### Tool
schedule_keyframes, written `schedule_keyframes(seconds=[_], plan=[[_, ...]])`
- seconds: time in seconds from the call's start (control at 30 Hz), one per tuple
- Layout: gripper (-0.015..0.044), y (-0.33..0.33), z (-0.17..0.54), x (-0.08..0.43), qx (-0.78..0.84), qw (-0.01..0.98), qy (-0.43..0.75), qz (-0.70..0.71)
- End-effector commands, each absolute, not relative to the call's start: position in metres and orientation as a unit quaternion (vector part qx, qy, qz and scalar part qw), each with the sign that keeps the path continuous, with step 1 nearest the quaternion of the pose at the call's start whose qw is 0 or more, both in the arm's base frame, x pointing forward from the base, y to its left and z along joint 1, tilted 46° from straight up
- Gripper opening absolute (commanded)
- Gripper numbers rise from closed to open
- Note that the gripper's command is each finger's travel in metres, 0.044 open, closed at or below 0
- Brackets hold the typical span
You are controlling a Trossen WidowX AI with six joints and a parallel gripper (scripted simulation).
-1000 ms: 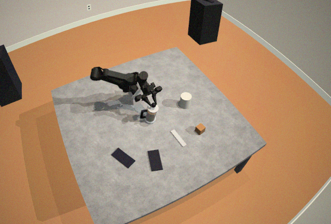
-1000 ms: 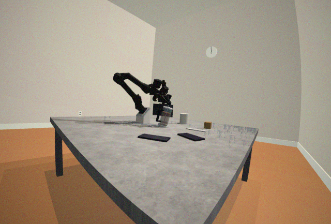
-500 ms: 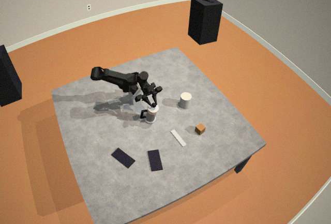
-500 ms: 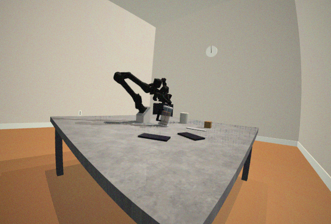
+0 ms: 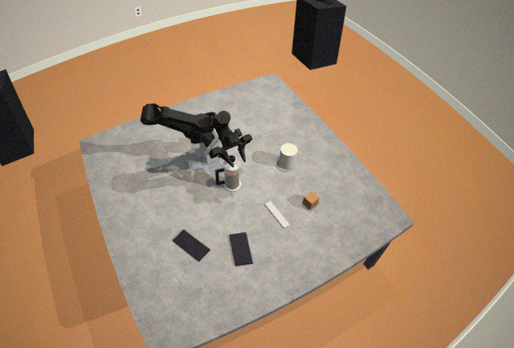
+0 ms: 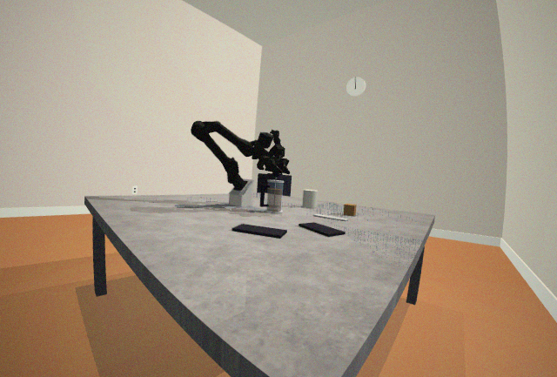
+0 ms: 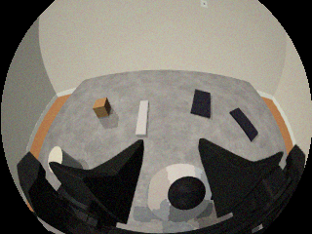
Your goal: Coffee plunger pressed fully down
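The coffee press (image 5: pixel 231 178) (image 6: pixel 274 198) stands upright on the table, its clear body showing brown contents and its dark handle (image 5: pixel 218 177) on the side toward the arm base. The black plunger knob (image 5: pixel 231 158) (image 7: pixel 186 193) sits low, close above the pale lid (image 7: pixel 176 171); hardly any rod shows. My gripper (image 5: pixel 238 163) (image 6: pixel 275 173) (image 7: pixel 172 143) is open just above the press. Its fingers stand apart on either side of the knob, with a gap to each in the wrist view. In the exterior view the knob is hard to make out against the fingers.
A pale cylinder (image 5: pixel 287 157) (image 6: pixel 309 198) (image 7: pixel 56 158) stands near the press. An orange block (image 5: pixel 310 200) (image 6: pixel 349 210) (image 7: pixel 101 107), a white bar (image 5: pixel 276 214) (image 6: pixel 330 217) (image 7: pixel 142 118) and two dark slabs (image 5: pixel 191 245) (image 5: pixel 240 248) lie farther out on the table (image 5: pixel 315 261).
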State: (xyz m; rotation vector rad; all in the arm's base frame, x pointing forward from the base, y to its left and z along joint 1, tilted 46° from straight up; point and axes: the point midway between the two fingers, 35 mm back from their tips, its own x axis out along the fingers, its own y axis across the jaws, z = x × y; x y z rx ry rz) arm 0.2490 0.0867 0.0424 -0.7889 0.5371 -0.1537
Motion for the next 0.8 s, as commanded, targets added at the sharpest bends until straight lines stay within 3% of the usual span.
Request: schedule_keyframes(seconds=[0.0, 0.13, 0.47, 0.77], plan=[[0.0336, 0.088, 0.042, 0.249, -0.377, 0.887, 0.259, -0.071], [0.0440, 0.088, 0.042, 0.249, -0.377, 0.887, 0.259, -0.071], [0.0440, 0.108, 0.054, 0.244, -0.372, 0.887, 0.265, -0.065], [0.0440, 0.134, 0.106, 0.213, -0.382, 0.882, 0.265, -0.074]])
